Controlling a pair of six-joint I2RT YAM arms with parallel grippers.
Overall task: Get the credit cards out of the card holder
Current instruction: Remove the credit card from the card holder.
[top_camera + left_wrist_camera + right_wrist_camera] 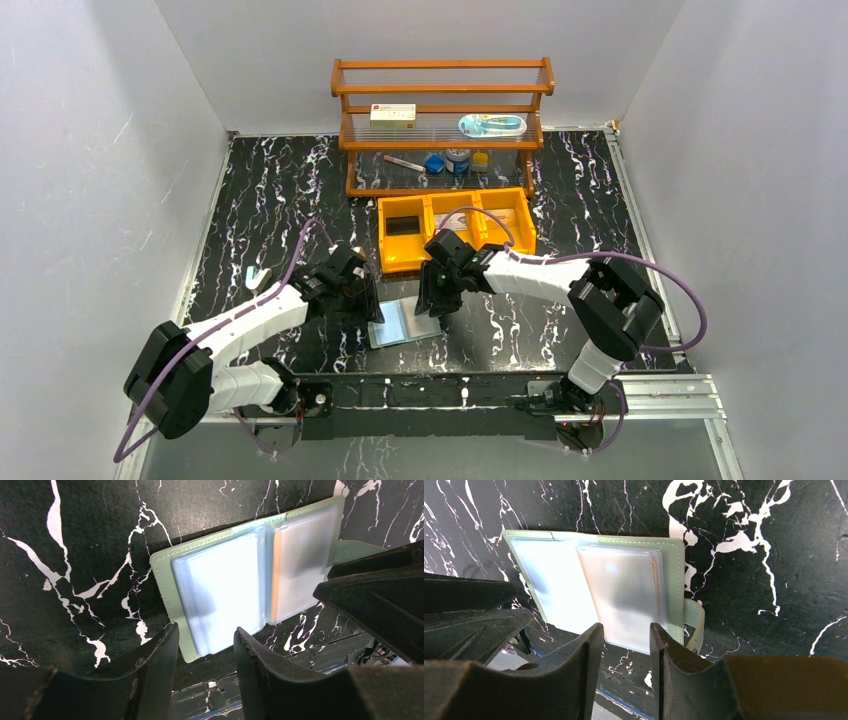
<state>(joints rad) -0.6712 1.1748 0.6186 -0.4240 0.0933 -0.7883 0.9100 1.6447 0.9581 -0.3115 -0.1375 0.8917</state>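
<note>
The card holder (405,322) lies open and flat on the black marbled table, a sage-green wallet with frosted clear sleeves (225,590). An orange-tan credit card shows as a thin edge (275,575) inside the right-hand sleeves, and again in the right wrist view (655,575). The snap tab (696,622) sticks out past the right side. My left gripper (205,636) hangs open over the holder's near left corner with nothing between its fingers. My right gripper (626,630) is open over the near edge of the right-hand sleeves, also holding nothing. The two grippers (372,303) (435,298) flank the holder.
An orange three-compartment bin (505,240) stands just behind the grippers, with a dark flat rectangle (403,225) in its left compartment. A wooden shelf (440,120) with a white box and small items is at the back. A small pale object (258,277) lies at the left.
</note>
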